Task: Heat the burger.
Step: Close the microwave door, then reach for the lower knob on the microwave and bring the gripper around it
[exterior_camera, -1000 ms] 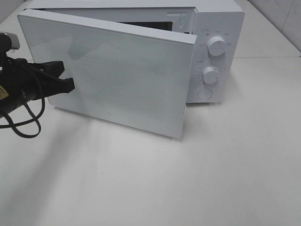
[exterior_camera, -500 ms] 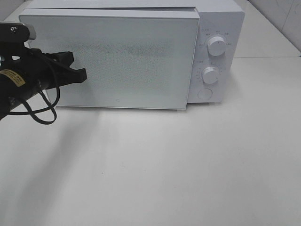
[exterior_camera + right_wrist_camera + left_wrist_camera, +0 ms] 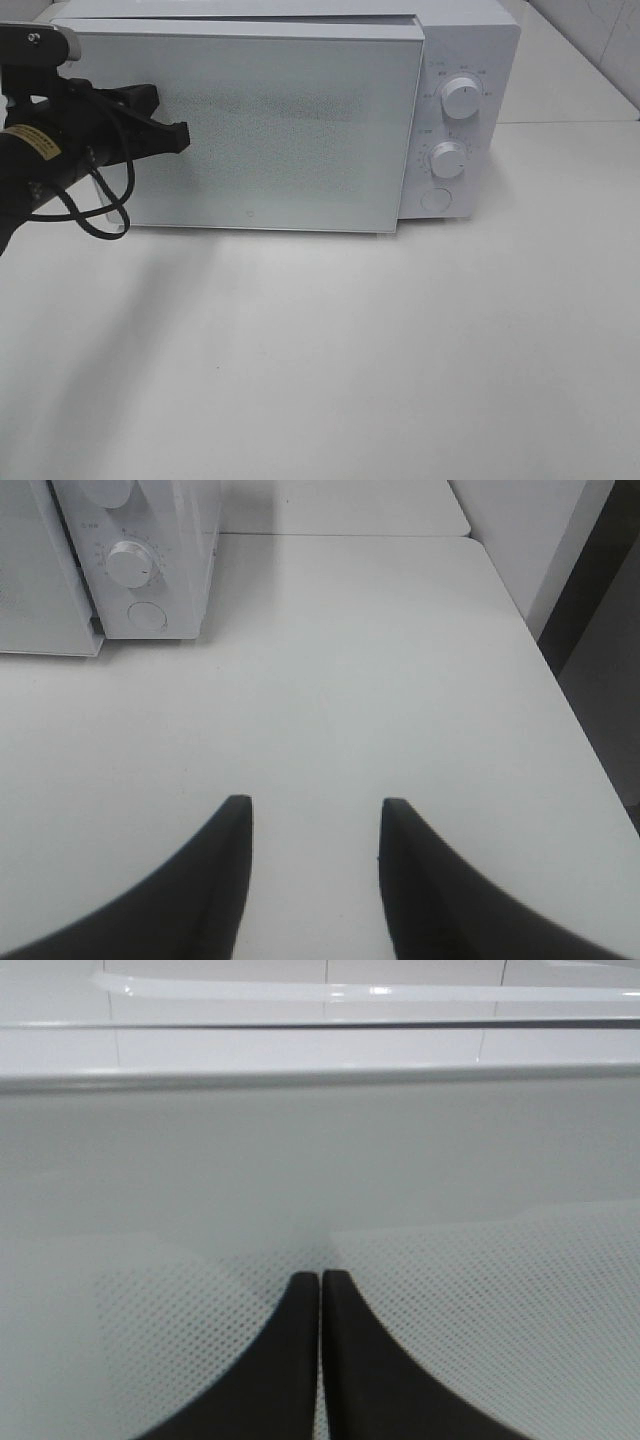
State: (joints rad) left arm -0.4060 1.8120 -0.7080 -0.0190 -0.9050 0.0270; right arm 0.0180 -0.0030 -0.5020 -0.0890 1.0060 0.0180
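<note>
The burger is hidden from every view. A white microwave (image 3: 455, 60) stands at the back of the table with its door (image 3: 270, 130) swung against its front. My left gripper (image 3: 183, 133) is shut, and its black fingertips press on the door's left part. In the left wrist view the shut gripper (image 3: 320, 1278) meets the dotted door panel (image 3: 480, 1310). My right gripper (image 3: 310, 805) is out of the high view; its own camera shows it open over bare table, with nothing between the fingers.
Two round knobs (image 3: 460, 97) (image 3: 448, 160) and a round button (image 3: 436, 200) sit on the microwave's right panel. The white table (image 3: 350, 350) spreads in front. Its right edge (image 3: 545, 670) runs close to my right gripper.
The microwave door has swung from partly open to against the front. My left gripper followed it, moving right and toward the microwave, staying shut.
</note>
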